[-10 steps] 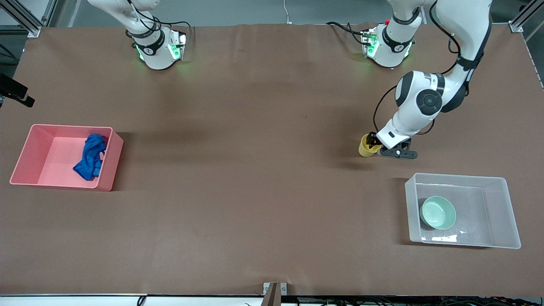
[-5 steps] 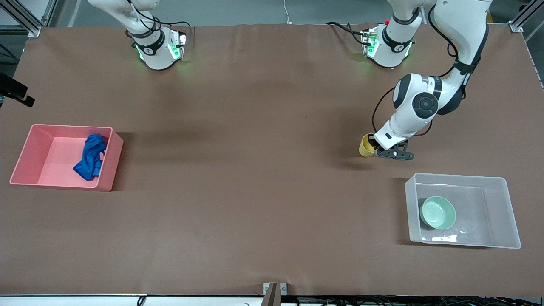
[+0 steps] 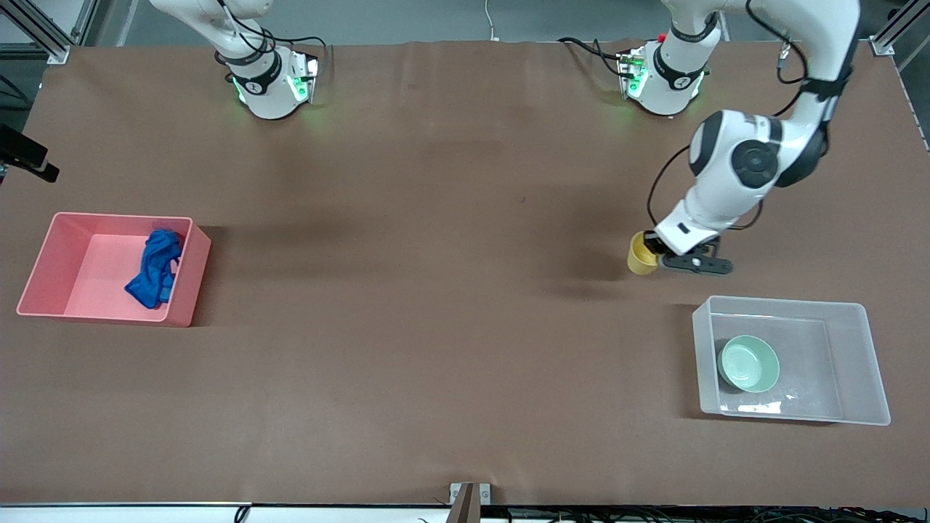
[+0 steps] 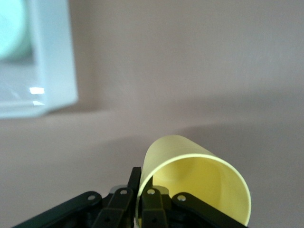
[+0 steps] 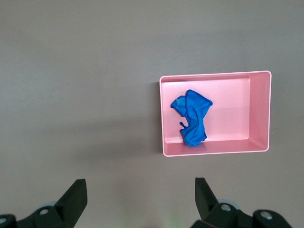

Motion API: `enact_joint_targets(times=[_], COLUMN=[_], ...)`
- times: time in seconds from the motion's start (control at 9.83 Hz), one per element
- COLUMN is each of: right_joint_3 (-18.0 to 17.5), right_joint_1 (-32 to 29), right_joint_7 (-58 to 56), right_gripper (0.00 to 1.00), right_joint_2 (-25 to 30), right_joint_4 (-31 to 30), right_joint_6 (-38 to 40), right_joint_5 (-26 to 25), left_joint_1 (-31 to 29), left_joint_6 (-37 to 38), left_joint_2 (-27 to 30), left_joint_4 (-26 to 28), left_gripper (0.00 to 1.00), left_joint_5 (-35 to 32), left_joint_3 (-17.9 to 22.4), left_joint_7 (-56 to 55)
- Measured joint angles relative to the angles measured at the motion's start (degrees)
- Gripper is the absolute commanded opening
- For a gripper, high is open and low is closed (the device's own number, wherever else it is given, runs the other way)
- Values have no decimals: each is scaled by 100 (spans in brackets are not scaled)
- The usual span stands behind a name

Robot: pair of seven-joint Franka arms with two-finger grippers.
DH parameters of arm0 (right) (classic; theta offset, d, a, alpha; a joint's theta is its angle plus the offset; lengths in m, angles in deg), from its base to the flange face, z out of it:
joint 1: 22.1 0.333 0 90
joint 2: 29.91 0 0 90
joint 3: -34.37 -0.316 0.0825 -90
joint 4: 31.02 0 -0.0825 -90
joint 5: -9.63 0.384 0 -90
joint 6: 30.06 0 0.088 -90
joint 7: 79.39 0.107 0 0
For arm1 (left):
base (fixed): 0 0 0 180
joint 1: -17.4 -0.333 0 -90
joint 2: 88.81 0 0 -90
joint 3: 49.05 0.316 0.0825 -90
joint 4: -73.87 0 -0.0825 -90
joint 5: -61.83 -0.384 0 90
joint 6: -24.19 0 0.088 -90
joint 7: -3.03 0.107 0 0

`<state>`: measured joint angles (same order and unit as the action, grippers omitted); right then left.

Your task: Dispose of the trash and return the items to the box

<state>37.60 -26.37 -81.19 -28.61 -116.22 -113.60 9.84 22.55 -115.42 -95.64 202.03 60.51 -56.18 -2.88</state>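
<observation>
My left gripper is shut on the rim of the yellow cup and holds it tilted above the table, beside the clear box. In the left wrist view the cup is pinched at its wall between the fingers, and a corner of the box shows. The mint-green bowl lies in the box. The blue rag lies in the pink bin. My right gripper is open and empty high over the table, seeing the rag in the bin.
The two arm bases stand along the table's edge farthest from the front camera. The pink bin is at the right arm's end of the table, the clear box at the left arm's end, nearer to the front camera.
My left gripper has carried the yellow cup a little toward the clear box and the left arm's end of the table. The rest has not moved.
</observation>
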Motion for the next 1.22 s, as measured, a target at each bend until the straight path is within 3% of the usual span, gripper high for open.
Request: enact_joint_targets(times=[0.31, 0.71, 0.92, 1.22], right_joint_3=[3, 3, 5, 4], right_joint_1=[-2, -2, -2, -2], right_joint_7=[-4, -8, -9, -11], right_gripper=[100, 100, 100, 100], right_joint_2=[0, 0, 0, 0], right_joint_4=[0, 0, 1, 2], right_joint_6=[3, 5, 6, 12], right_joint_5=[0, 0, 0, 0], left_joint_1=[-82, -215, -316, -377], left_joint_6=[502, 1137, 1164, 1092], left_joint_2=[-514, -2277, -2818, -3284], left_joint_4=[-1503, -3713, -4092, -4197], left_gripper=[0, 0, 2, 12], left_joint_5=[-14, 300, 1067, 1165], left_joint_3=[683, 1227, 1738, 1840], left_joint_7=[374, 1220, 2296, 2614])
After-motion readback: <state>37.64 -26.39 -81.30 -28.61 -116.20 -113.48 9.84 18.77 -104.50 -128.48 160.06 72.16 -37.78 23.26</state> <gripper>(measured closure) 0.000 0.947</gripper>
